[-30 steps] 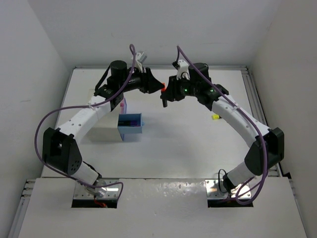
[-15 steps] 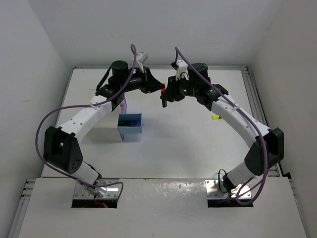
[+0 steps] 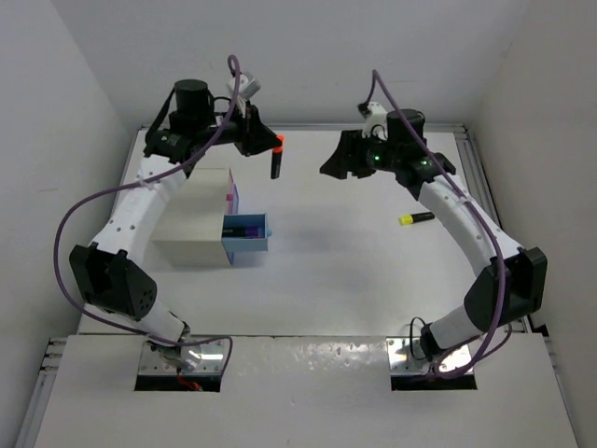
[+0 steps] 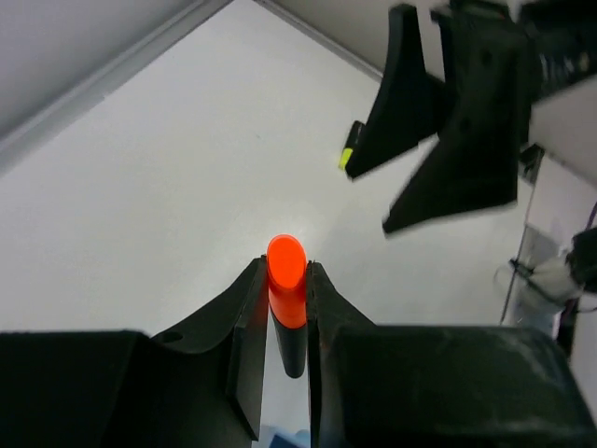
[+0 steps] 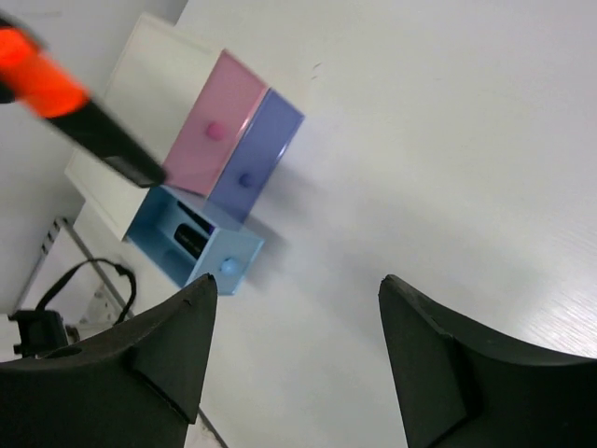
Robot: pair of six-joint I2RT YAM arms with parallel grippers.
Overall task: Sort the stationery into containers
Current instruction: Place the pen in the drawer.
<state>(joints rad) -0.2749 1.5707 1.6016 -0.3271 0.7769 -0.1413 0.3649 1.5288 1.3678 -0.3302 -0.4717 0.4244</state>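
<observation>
My left gripper (image 3: 272,149) is shut on an orange-capped black highlighter (image 3: 276,157), held by its cap, the black body hanging down, high above the table; it shows between the jaws in the left wrist view (image 4: 286,297) and in the right wrist view (image 5: 65,103). My right gripper (image 3: 334,166) is open and empty, raised to the right of it. The white cabinet (image 3: 191,217) has shut pink (image 5: 210,136) and purple-blue (image 5: 252,159) drawers and an open light blue drawer (image 3: 245,238) holding a dark highlighter (image 5: 191,235). A yellow-capped highlighter (image 3: 416,218) lies on the table at the right.
White walls close the table on the left, back and right. A metal rail (image 3: 480,196) runs along the right edge. Purple cables loop off both arms.
The left gripper has pulled back to the left with the orange highlighter. The right gripper has opened and moved right, away from it. The yellow highlighter is now uncovered.
</observation>
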